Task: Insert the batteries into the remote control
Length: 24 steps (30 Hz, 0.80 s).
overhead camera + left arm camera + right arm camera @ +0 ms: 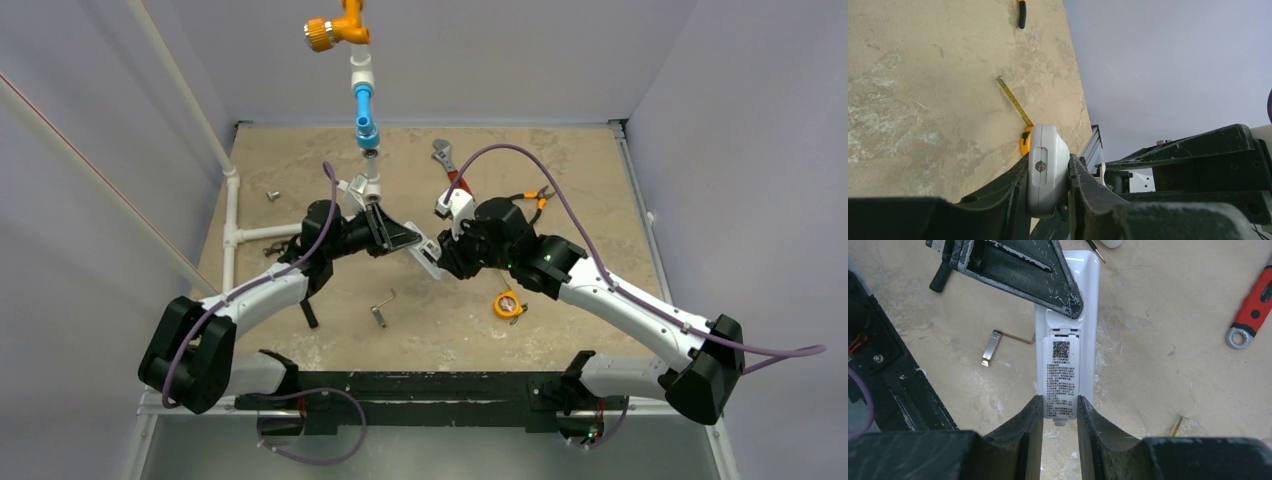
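The remote control, glossy white plastic with rounded ends, hangs in the air over the middle of the desk, back face up. Its battery cover carries a label with a QR code above lines of print too small to read. The left gripper is clamped across the remote's far end. The right gripper pinches the cover's two sides at the near end. A red-handled wrench lies on the mottled beige surface towards the middle of the far edge

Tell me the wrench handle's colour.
Red wrench handle, best seen in the right wrist view.
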Tool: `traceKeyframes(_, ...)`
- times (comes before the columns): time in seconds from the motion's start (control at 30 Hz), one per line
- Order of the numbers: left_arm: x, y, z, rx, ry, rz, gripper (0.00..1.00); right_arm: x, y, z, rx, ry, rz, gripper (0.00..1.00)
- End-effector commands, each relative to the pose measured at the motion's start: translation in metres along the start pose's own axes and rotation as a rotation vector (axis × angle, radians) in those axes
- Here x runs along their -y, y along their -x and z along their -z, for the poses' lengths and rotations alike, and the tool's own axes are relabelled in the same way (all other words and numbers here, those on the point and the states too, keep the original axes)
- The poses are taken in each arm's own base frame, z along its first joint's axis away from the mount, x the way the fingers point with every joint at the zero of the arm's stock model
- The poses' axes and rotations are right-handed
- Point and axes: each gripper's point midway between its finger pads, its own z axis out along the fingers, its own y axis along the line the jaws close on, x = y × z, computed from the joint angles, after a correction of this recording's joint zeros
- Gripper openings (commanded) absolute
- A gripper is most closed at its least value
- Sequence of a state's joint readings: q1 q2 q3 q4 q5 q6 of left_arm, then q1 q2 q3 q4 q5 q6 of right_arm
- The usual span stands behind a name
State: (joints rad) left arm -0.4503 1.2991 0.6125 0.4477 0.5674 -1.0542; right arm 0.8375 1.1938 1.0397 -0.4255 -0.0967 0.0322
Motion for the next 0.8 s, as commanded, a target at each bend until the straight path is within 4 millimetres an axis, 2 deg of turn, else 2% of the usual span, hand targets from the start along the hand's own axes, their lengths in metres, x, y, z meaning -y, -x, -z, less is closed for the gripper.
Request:
traceKeyframes(0.0, 0.031, 0.016, 0.002, 0.04, -0.072, -0.086, 0.0, -0.002, 0.033, 0.006, 0.091, 0.002, 0.021, 0.19)
traceKeyframes(0.27, 0.04, 0.015, -0.001, 0.028, -0.141, -0.063, 0.0, -0.004, 0.029, 0.001, 0.073, 0.016, 0.021, 0.19)
traceKeyframes(0.77, 0.041, 0.011, -0.001, 0.009, -0.158, -0.052, 0.0, 0.001, 0.019, -0.006, 0.041, -0.004, 0.042, 0.19)
